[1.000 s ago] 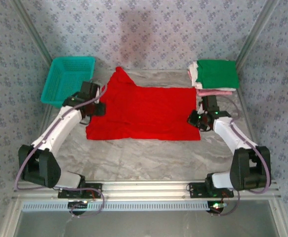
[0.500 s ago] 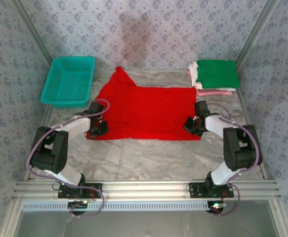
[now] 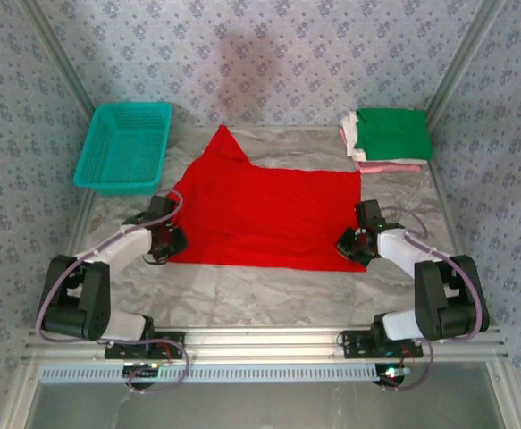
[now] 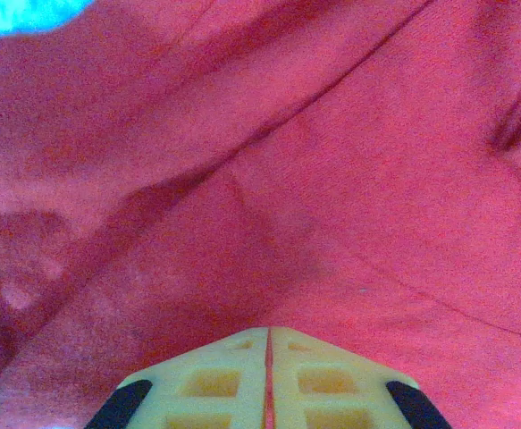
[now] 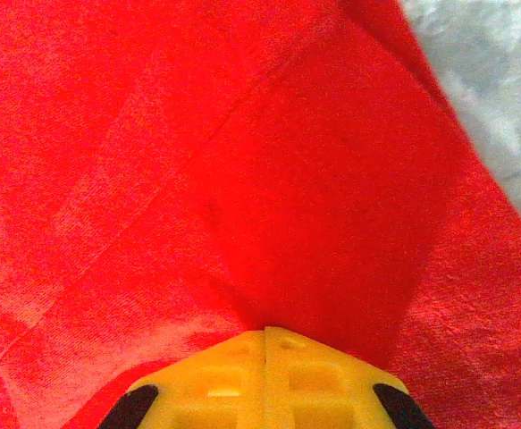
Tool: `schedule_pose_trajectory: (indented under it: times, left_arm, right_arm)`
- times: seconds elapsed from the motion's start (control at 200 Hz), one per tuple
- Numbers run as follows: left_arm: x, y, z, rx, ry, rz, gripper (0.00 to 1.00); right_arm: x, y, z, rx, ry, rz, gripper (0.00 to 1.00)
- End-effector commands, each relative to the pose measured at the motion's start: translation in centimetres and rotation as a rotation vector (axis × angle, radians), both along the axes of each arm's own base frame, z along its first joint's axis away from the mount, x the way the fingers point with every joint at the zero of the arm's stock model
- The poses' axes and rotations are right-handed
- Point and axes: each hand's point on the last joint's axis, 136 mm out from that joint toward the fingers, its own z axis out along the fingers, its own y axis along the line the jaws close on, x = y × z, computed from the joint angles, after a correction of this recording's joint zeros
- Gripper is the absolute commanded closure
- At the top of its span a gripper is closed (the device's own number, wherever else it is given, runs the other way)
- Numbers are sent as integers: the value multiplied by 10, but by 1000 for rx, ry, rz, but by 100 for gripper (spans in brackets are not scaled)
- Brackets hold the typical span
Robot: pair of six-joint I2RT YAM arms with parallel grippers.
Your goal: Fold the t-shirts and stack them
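Red t-shirt [image 3: 264, 214] lies spread across the middle of the marble-patterned table [image 3: 269, 290], mostly flat. One sleeve or corner peaks toward the far wall. Its near edge runs slightly aslant between the two grippers.

Left arm: the dark elbow block sits low near the table's near-left edge. The white forearm reaches up and to the right, low over the surface, wrist bent in toward the cloth. Left gripper [image 3: 172, 243] sits at the shirt's near-left corner. In the left wrist view the yellow pads [image 4: 215, 380] press together along a thin seam with red fabric caught at the tip, so the left gripper [image 4: 267, 332] is closed tight on the shirt. Creases fan away from the pinch point.

Right arm: mirrored pose. The elbow block is near the right edge, and the white forearm angles up and to the left, low, with the wrist at the near-right corner of the shirt. Right gripper [image 3: 349, 243] is there. The right wrist view shows its pads [image 5: 318, 371] meeting flush at the right gripper [image 5: 265, 332], cloth pulled into a taut wedge from the tip. It is clamped on the shirt too.

Far-right corner: a folded stack with the green t-shirt [image 3: 392, 132] on top, the white t-shirt [image 3: 351, 134] edging out at its left, and the pink t-shirt [image 3: 390, 166] showing beneath.

Far-left: teal basket [image 3: 124, 147], apart from the red shirt.
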Motion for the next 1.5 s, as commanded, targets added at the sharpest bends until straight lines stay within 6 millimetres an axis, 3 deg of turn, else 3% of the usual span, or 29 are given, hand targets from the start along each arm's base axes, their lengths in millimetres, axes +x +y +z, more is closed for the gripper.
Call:
schedule_pose_trajectory:
  times: [0.0,0.075,0.145,0.42,0.57,0.829,0.924,1.149,1.334,1.494]
  left_arm:
    - [31,-18,48,-49,-93,-54,85]
    - [45,-31,67,-57,-138,-99,78]
    - [56,-39,72,-50,-154,-125,75]
    - [83,-53,41,-2,-56,-183,62]
    - [89,-47,28,45,-33,-164,61]
    - [91,-56,5,38,3,-176,62]
    - [90,-57,-1,36,13,-181,68]
    - [98,-70,12,39,-24,-216,100]
    - [117,-86,33,83,-71,-278,100]
    - [145,-108,34,105,-84,-335,100]
  right_arm:
    - [-3,8,7,-10,33,8,100]
    - [-4,4,6,-36,36,-6,100]
    - [-7,3,0,-31,49,-17,100]
    - [-17,-2,-15,-51,78,-34,100]
    - [-14,-5,-16,-58,70,-38,100]
    - [-12,-10,-15,-57,68,-41,100]
    - [-12,-11,-16,-56,70,-44,100]
    - [-12,-11,-16,-52,70,-42,100]
    - [-11,-11,-15,-50,68,-44,100]
    - [-11,-11,-16,-45,67,-44,100]
